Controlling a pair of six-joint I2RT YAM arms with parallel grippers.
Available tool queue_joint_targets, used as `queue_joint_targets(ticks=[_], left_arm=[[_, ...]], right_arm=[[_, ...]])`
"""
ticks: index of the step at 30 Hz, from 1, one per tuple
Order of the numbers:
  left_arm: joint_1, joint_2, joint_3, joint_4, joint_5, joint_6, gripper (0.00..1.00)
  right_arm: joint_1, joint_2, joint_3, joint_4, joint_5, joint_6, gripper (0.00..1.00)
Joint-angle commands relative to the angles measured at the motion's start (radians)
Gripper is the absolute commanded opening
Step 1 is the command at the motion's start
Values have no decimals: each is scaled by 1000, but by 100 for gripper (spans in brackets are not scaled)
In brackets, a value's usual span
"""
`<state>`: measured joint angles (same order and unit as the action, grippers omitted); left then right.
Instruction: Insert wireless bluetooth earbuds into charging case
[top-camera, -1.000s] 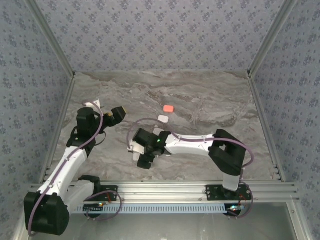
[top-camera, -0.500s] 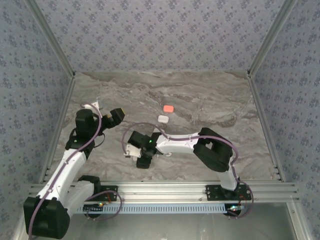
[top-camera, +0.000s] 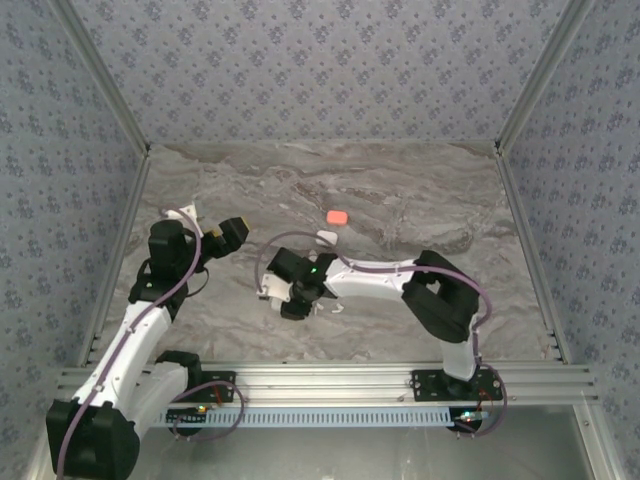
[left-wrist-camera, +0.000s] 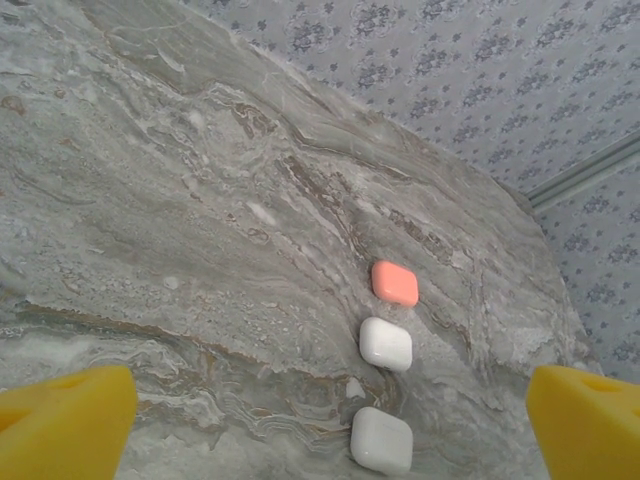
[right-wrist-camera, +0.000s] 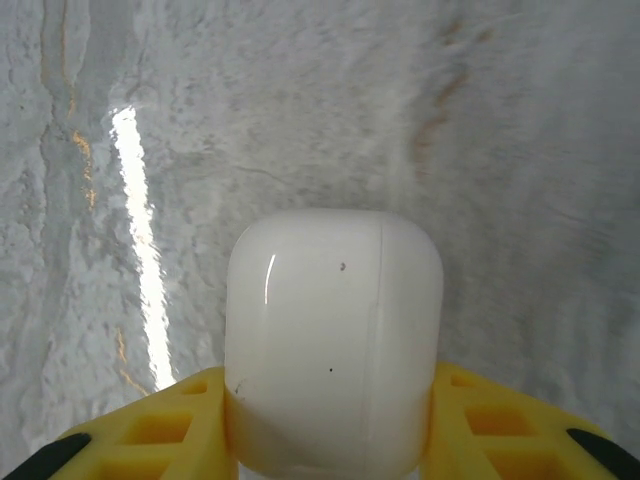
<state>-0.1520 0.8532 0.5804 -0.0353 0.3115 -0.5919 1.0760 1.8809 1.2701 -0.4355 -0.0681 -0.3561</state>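
i had the right tool (right-wrist-camera: 330, 428) clamped on a white case (right-wrist-camera: 333, 330), fingers (right-wrist-camera: 165, 425) touching both its sides. my left tool (left-wrist-camera: 330, 400) hung wide open over the counter (left-wrist-camera: 200, 200).

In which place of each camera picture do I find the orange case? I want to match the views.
Top external: orange case near the middle of the marble table.
Left wrist: right of centre, at the far end of a row with two white cases.
Right wrist: the right tool with one white case between its fingers.
Shared landmark: the grey marble table.
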Motion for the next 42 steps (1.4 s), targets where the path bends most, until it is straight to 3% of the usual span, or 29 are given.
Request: queue_joint_targets(ticks=[1, 9, 18, 31, 38, 42], left_arm=[[6, -15, 15, 5, 83, -1, 96], [-22, 46, 91, 136, 352, -66, 88], [-201, 178, 211, 159, 515, -24, 87], [-306, 305, 278, 220, 531, -30, 70], [-322, 339, 284, 260, 535, -47, 53], [-329, 355, 290, 262, 535, -40, 36]], right_arm=[[-30, -140, -15, 17, 43, 2, 32], [-152, -402, -52, 37, 77, -15, 31], [-217, -536, -2, 35, 86, -75, 32], [-220, -530, 35, 41, 54, -110, 32], [-218, -525, 38, 35, 43, -115, 32], [-218, -525, 37, 36, 37, -113, 32]])
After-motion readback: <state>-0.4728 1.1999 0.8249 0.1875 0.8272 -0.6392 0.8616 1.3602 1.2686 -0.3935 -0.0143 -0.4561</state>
